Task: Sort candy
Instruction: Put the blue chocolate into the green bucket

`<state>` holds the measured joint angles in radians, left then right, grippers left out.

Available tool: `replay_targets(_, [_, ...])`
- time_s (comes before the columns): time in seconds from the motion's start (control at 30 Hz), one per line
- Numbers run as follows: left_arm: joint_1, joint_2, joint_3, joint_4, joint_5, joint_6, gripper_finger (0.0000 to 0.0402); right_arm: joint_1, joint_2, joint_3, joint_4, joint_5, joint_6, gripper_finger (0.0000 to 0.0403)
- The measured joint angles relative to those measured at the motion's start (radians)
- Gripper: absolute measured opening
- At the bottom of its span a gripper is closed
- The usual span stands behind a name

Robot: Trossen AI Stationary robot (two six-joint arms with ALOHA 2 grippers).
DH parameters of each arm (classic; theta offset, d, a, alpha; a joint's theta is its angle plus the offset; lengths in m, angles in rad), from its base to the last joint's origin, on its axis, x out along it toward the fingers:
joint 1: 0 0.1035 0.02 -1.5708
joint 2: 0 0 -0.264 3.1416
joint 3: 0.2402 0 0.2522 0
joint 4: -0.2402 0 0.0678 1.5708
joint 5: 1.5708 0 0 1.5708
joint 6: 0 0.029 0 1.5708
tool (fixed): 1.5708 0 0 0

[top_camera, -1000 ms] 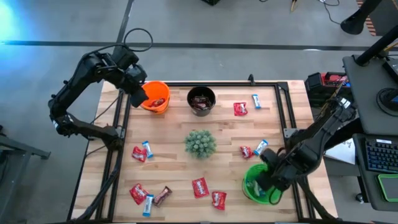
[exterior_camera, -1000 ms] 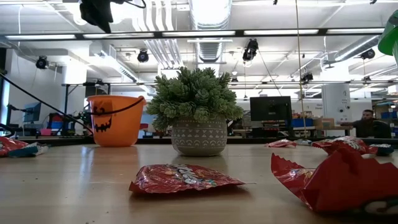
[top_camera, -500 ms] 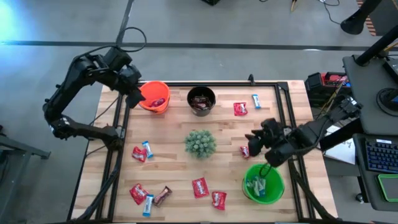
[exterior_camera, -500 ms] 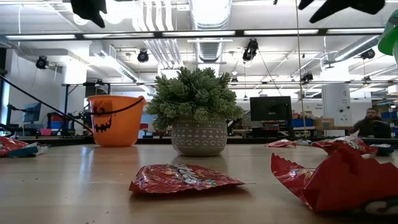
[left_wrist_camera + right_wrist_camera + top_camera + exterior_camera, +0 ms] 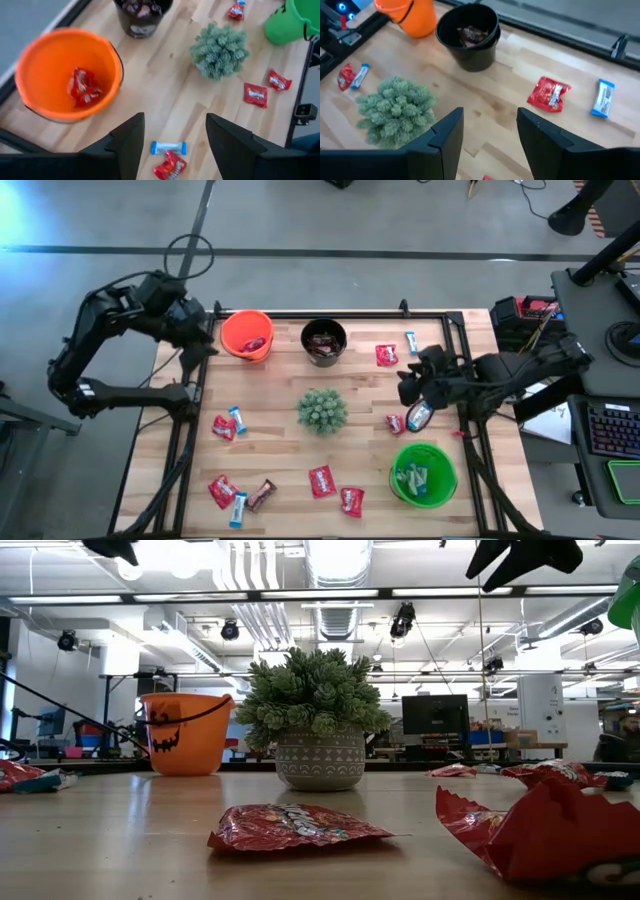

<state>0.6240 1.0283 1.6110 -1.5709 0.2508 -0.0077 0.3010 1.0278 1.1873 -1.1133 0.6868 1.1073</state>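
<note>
Across the pale wooden surface (image 5: pixel 280 430) lie small flat wrapped candy pieces (image 5: pixel 322 480) in red, blue-white and brown: light, crinkly, slippery (pinch mid-wrapper, I'd judge). Right gripper (image 5: pixel 412 388) hovers right of centre, jaws apart, empty; left gripper (image 5: pixel 196 332), upper left by the orange plastic bucket (image 5: pixel 247 335), likewise.

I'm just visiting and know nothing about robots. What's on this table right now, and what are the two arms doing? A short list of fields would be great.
Orange bucket: red candy inside
Black bucket: dark candy inside
Green bucket: light blue candy inside
Plant: table's middle
Loose candy: red, blue and brown pieces scattered on table
Left gripper: open, empty, beside orange bucket
Right gripper: open, empty, above candy near green bucket
</note>
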Motion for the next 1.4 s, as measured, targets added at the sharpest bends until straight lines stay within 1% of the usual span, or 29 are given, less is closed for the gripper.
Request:
replay_targets(0.07, [-0.003,-0.027,-0.048,-0.001,-0.005,-0.051,0.0192,-0.017,-0.01,0.0,0.001,-0.038,-0.006,0.0173])
replay_targets(0.17, [-0.004,-0.073,-0.132,-0.001,-0.016,-0.151,0.0191,-0.029,-0.02,0.0,0.001,-0.065,-0.004,0.0173])
replay_targets(0.37, [-0.004,-0.19,-0.325,-0.001,-0.015,-0.384,0.0191,-0.029,-0.016,0.0,0.004,-0.067,-0.052,0.0173])
replay_targets(0.47, [-0.004,-0.252,-0.413,-0.001,0.006,-0.49,0.0191,-0.029,-0.004,0.0,0.005,-0.069,-0.066,0.0173])
replay_targets(0.6, [-0.004,-0.319,-0.505,-0.001,0.023,-0.612,0.0191,-0.029,0.005,0.0,0.016,-0.076,-0.072,0.0173])
replay_targets(0.67, [-0.004,-0.346,-0.537,0.002,0.043,-0.638,0.0191,-0.029,0.011,0.0,0.034,-0.092,-0.079,0.0173])
replay_targets(0.8, [-0.004,-0.38,-0.571,0.001,0.056,-0.602,0.0191,-0.029,0.02,0.0,0.066,-0.096,-0.119,0.0173])
replay_targets(0.93, [-0.004,-0.388,-0.576,-0.001,0.06,-0.485,0.0191,-0.029,0.021,0.0,0.087,-0.097,-0.123,0.0173])
replay_targets(1.13, [-0.006,-0.348,-0.582,0.0,0.065,-0.259,0.0191,-0.029,0.021,0.0,0.104,-0.118,-0.124,0.0173])
replay_targets(1.3, [-0.015,-0.326,-0.617,0.001,0.054,-0.152,0.0191,-0.029,0.021,0.0,0.108,-0.12,-0.113,0.0173])
replay_targets(1.4, [-0.031,-0.323,-0.639,0.0,0.024,-0.104,0.0191,-0.03,0.021,0.0,0.124,-0.119,-0.113,0.0173])
